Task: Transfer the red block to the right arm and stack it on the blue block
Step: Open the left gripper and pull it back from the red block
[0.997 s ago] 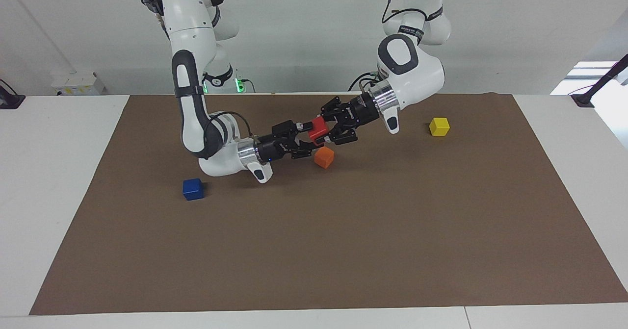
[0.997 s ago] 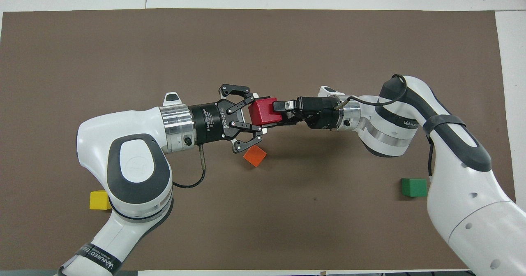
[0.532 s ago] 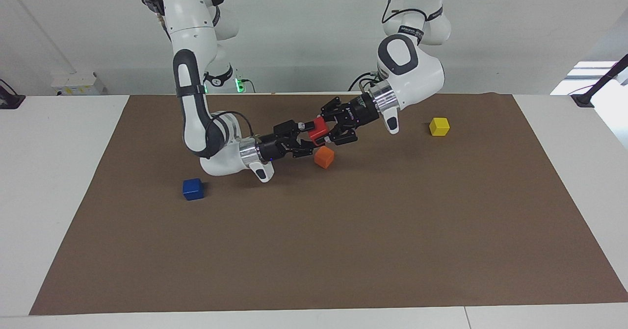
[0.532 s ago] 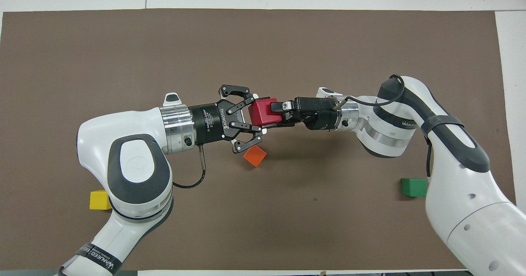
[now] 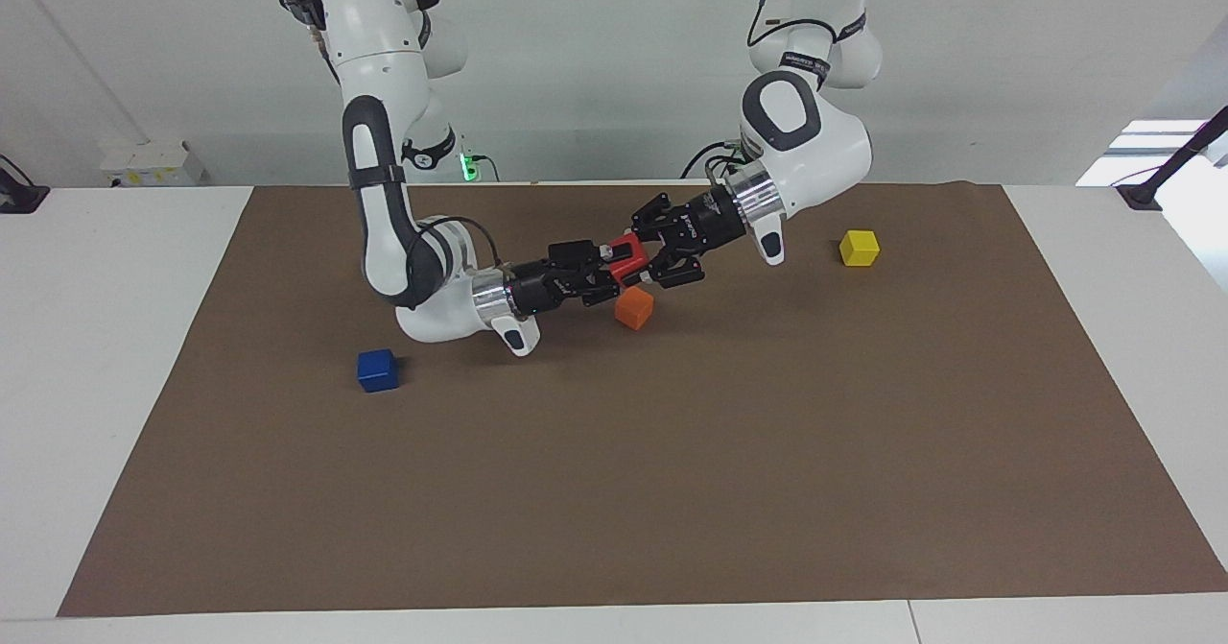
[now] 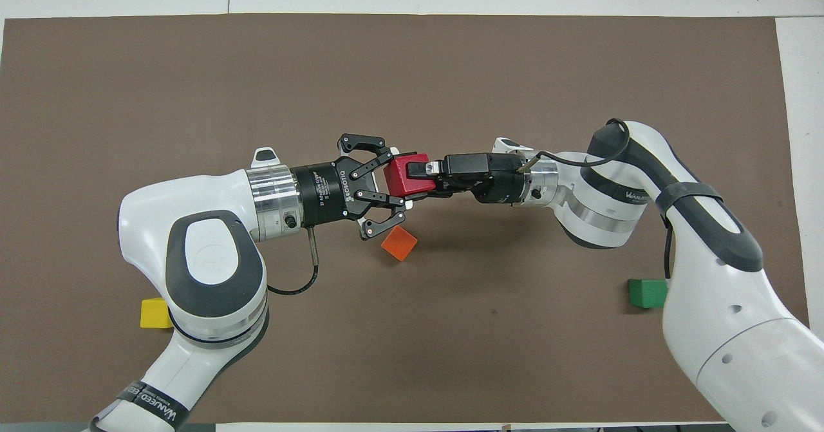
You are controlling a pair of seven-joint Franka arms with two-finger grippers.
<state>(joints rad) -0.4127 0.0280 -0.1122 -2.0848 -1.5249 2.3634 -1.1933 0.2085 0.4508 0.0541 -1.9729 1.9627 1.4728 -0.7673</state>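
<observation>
Red plastic cube, the red block [image 5: 628, 250], was held in the air over the middle of the brown mat [image 5: 672, 490] covering the worktop, gripped from both ends at once. Left pincer [image 5: 649, 258] was clamped on it from the left arm's end; right pincer [image 5: 606, 262] had its fingertips closed on the block's other end, so both held it together.

Step in hand: the hand-over, with the receiving grip apparently made. Next move likely calls for the left pincer to let go and draw back clear, then the right arm [image 5: 379, 193] to carry the block toward the small deep blue cube, the blue block [image 5: 377, 369], resting on the mat toward the right arm's end.

Other items: small orange cube [image 5: 634, 308] on the mat just below the joined pincers, a possible snag if the block dips; small yellow cube [image 5: 859, 248] toward the left arm's end; small green cube [image 6: 647, 293] close to the right arm's edge, beside that arm.
</observation>
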